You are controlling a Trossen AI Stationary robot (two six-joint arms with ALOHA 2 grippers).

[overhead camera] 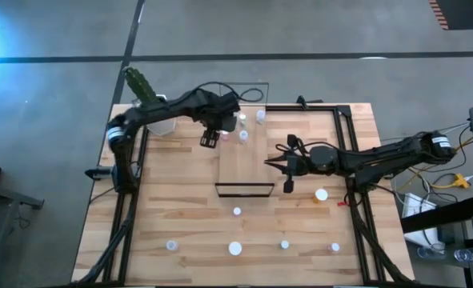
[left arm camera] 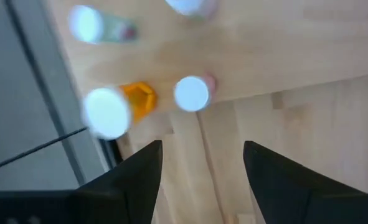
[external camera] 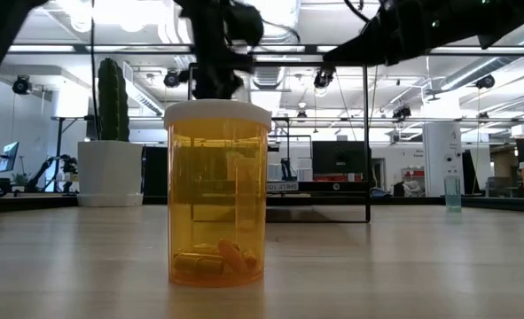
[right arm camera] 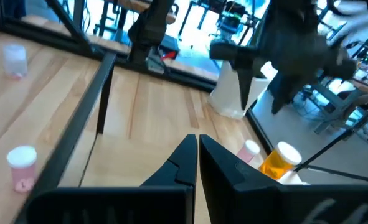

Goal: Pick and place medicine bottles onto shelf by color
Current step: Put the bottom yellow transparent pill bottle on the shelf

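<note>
The shelf (overhead camera: 244, 166) is a light-wood board lying in the table's middle. Several bottles stand at its far end: an orange one (left arm camera: 124, 102), a pink one (left arm camera: 193, 93), a greenish one (left arm camera: 103, 26). My left gripper (overhead camera: 210, 140) hovers open over that end, on the shelf's left side, with nothing between its fingers (left arm camera: 202, 149). My right gripper (overhead camera: 272, 163) is shut and empty, just off the shelf's right edge, its fingers (right arm camera: 197, 144) pointing toward the left arm. Other bottles stand upright on the table: an orange one (overhead camera: 322, 194) and several small ones along the near edge (overhead camera: 234, 248).
A large orange bottle (external camera: 217, 190) stands right in front of the low camera. A cactus in a white pot (overhead camera: 144, 88) sits at the table's far left corner. A black frame rail (overhead camera: 352, 152) runs along the table's right side. A small bottle stands between shelf and near-edge bottles.
</note>
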